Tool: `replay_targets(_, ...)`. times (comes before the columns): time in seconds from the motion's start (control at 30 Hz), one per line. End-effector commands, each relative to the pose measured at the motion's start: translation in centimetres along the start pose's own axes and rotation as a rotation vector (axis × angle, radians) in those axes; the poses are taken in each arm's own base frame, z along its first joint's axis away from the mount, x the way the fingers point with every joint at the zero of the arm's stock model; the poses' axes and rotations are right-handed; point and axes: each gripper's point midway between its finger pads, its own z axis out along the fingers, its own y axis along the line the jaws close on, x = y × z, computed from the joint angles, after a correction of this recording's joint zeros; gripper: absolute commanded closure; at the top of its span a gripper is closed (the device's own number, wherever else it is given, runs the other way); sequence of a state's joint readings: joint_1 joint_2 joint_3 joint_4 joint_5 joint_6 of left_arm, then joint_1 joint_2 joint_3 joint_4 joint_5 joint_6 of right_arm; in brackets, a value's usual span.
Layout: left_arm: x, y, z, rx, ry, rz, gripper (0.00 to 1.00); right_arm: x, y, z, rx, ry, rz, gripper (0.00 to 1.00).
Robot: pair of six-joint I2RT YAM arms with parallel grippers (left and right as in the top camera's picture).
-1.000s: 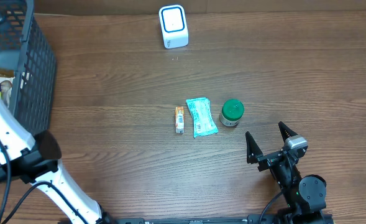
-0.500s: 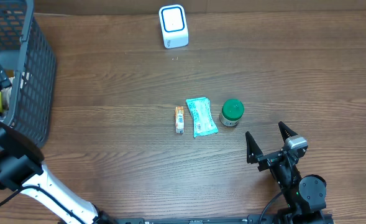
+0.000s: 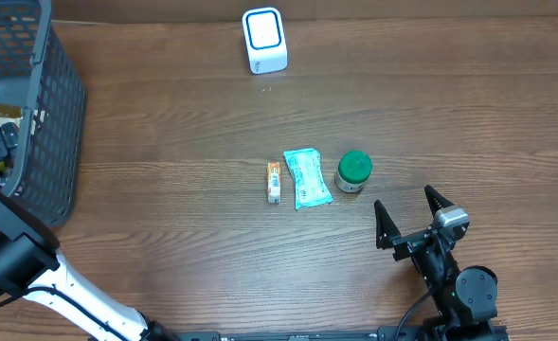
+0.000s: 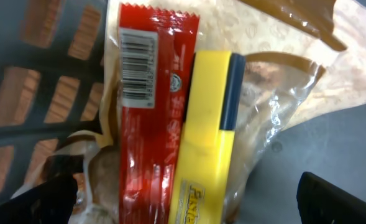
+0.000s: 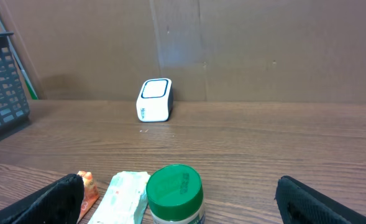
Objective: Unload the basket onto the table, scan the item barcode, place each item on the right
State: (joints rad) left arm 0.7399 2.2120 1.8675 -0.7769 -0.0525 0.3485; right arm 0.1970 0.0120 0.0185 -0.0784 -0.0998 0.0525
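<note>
left pincer (image 4: 192,199) gapes wide over the red packet (image 4: 148,124) and yellow pack (image 4: 207,137) in the basket (image 3: 51,114); closing could grab both. right pincer (image 3: 405,210) wide, empty.

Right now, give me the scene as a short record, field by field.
scanner: white, at the far edge of the table
basket: dark mesh, at the left edge
row mid-table, left to right: orange packet, teal packet, green-lidded jar
left end effector: open, in the basket, over a red packet and a yellow pack
barcode: showing on the red packet
right end effector: open, empty, beside the jar, not touching
</note>
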Motion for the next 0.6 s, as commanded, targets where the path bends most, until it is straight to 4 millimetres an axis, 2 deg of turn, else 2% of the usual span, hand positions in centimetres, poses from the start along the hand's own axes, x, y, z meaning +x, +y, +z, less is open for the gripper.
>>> replay_targets(0.0,1.1,-0.9,1.9,0.032,0.012,0.033,0.0,0.2,-0.1,0.0,0.003,-0.003,0.004,0.0)
replay_targets(0.13,1.6,-2.5,3.1,0.111,0.016,0.033,0.0,0.2,-0.1,0.0,0.003,-0.003,0.004,0.0)
replay_targets(0.2,1.9,-3.4,3.2,0.158,0.023,0.031,0.05,0.2,-0.1,0.0,0.003,-0.003,0.004,0.0)
replay_targets(0.23,2.2,-3.8,3.2,0.177,0.036,0.03,0.17,0.2,-0.1,0.0,0.003,-0.003,0.004,0.0)
replay_targets(0.3,3.1,-3.9,3.1,0.178,0.074,0.03,0.32,0.2,-0.1,0.0,0.003,-0.003,0.004,0.0)
replay_targets(0.37,3.6,-3.7,3.1,0.167,0.1,-0.007,0.35,0.2,-0.1,0.0,0.003,-0.003,0.004,0.0)
replay_targets(0.4,3.7,-3.7,3.1,0.167,0.103,-0.028,0.34,0.2,-0.1,0.0,0.003,-0.003,0.004,0.0)
replay_targets(0.43,3.6,-3.7,3.1,0.166,0.103,-0.042,0.26,0.2,-0.1,0.0,0.003,-0.003,0.004,0.0)
replay_targets(0.47,3.6,-3.7,3.1,0.165,0.1,-0.043,0.09,0.2,-0.1,0.0,0.003,-0.003,0.004,0.0)
replay_targets(0.5,3.4,-3.7,3.1,0.163,0.095,-0.043,0.0,0.2,-0.1,0.0,0.003,-0.003,0.004,0.0)
replay_targets(0.57,3.1,-3.6,3.1,0.159,0.081,-0.042,0.0,0.2,-0.1,0.0,0.003,-0.003,0.004,0.0)
